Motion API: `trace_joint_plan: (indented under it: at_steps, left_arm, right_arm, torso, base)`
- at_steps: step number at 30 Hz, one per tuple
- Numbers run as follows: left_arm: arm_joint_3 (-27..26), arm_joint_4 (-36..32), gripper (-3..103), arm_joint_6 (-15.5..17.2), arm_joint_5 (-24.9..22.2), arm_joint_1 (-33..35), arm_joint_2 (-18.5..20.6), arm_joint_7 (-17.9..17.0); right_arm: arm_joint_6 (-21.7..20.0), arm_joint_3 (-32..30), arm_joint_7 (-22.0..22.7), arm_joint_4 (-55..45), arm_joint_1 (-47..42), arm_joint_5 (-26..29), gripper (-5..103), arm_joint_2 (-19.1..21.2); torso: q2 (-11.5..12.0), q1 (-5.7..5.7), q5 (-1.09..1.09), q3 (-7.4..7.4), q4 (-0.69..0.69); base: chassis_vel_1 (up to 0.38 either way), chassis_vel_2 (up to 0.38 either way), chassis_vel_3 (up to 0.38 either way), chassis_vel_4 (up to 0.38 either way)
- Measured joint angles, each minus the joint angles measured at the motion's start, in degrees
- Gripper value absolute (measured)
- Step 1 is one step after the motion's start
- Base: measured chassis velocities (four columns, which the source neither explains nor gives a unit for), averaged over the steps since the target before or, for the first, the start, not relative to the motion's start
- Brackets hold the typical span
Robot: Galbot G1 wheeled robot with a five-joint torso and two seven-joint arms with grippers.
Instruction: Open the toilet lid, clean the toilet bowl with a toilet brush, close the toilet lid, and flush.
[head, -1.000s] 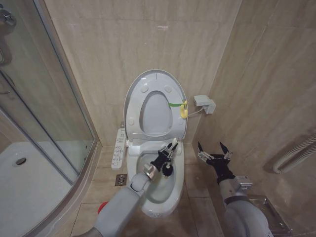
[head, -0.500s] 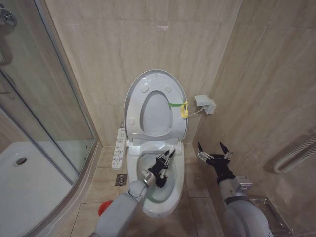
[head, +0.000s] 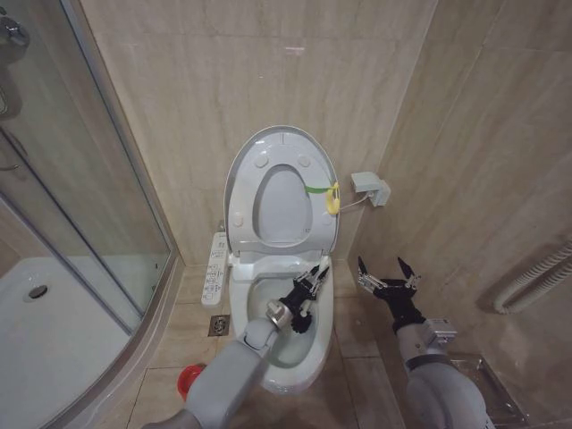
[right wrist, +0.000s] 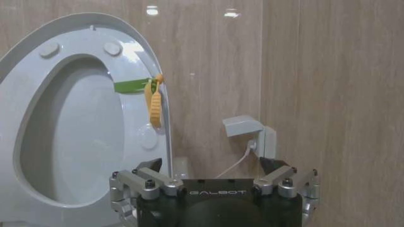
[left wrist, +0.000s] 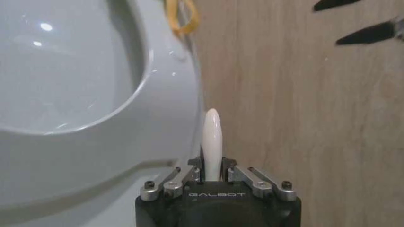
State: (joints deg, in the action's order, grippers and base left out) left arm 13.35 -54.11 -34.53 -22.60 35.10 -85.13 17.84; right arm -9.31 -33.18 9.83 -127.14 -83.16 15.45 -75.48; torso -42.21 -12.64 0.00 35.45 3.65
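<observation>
The toilet lid stands upright against the back wall, the seat ring raised with it, its green strap and yellow ring on the right edge. Below it the toilet bowl lies uncovered. My left gripper reaches over the bowl's right half, shut on the toilet brush; the dark bristle head hangs inside the bowl. In the left wrist view the white handle sticks out between the shut fingers of the left gripper. My right gripper hovers open to the right of the bowl, holding nothing, and faces the lid.
A red cup holder sits on the floor left of the bowl. The button panel runs along the bowl's left side. A glass shower enclosure stands at the left, a wall box with a cord at the right, and a hose farther right.
The left gripper moved the brush nearer and deeper into the bowl, then back up and to the right. The right arm has not moved.
</observation>
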Motion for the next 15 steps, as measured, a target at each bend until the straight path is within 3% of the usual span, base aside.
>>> trace_joint_plan:
  at_steps: [15]
  left_arm:
    - [1.34,-2.28,19,-0.23,-0.37,0.05,0.01,0.42]
  right_arm:
    - [0.00,0.00,0.00,0.00,0.00,0.00,100,0.00]
  torso:
    - [0.00,0.00,-0.01,0.00,0.01]
  base:
    - [0.000,0.000,0.000,0.000]
